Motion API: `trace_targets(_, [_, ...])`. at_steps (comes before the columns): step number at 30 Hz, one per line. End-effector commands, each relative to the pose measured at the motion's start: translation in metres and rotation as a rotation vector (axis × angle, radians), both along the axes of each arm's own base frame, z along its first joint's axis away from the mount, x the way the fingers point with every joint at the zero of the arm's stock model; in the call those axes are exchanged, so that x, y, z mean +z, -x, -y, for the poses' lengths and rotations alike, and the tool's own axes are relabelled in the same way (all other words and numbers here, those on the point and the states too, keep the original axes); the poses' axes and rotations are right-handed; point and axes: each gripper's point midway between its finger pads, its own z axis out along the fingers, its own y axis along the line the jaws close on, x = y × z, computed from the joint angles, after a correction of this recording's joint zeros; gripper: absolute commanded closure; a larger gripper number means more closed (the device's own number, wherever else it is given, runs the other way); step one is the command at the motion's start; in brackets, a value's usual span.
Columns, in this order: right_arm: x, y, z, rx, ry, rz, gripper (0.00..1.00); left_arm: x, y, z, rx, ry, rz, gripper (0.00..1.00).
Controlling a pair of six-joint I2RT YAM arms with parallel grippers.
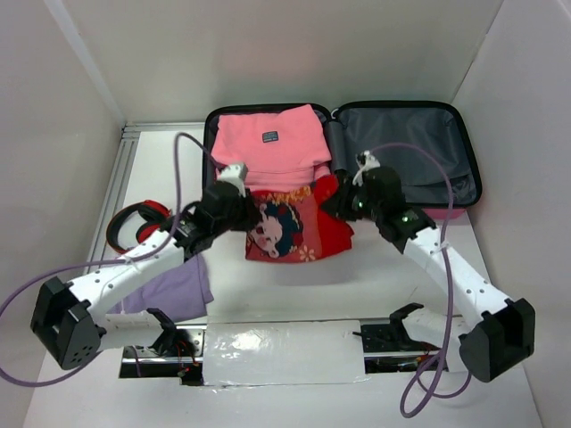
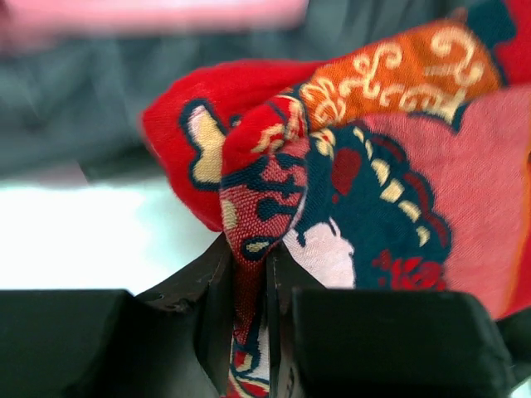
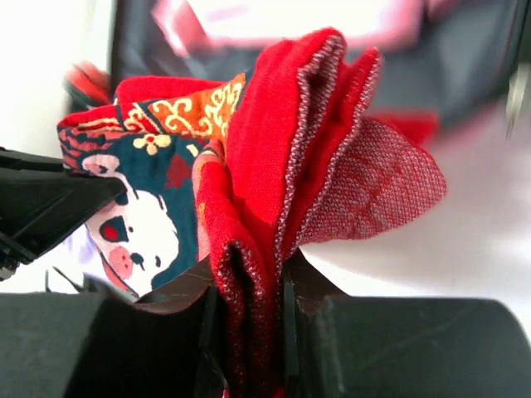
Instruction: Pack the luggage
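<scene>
Luggage [image 1: 419,125] w/ soft grey fabric lining

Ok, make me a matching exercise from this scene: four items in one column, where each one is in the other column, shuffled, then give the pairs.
Items:
1. pink sweater
2. red printed garment
3. headphones
4. purple cloth

Places:
A. pinched by both the left tool and the right tool
B. on the table, far left
C. in the left half of the open luggage
D. on the table, partly under the left arm

Pairs: 1-C, 2-A, 3-B, 4-D
</scene>
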Motion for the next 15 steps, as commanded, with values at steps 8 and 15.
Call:
trace_targets(8, [0.170, -0.138, -0.021, -0.010, 0.023, 0.376, 1.00, 0.219, -0.130, -0.062, 0.145, 0.179, 0.437, 0.93])
trace_targets(15, [0.162, -0.244, -0.037, 0.033, 0.042, 0.435, 1.00, 0.213, -0.217, -0.091, 0.169, 0.189, 0.438, 0.93])
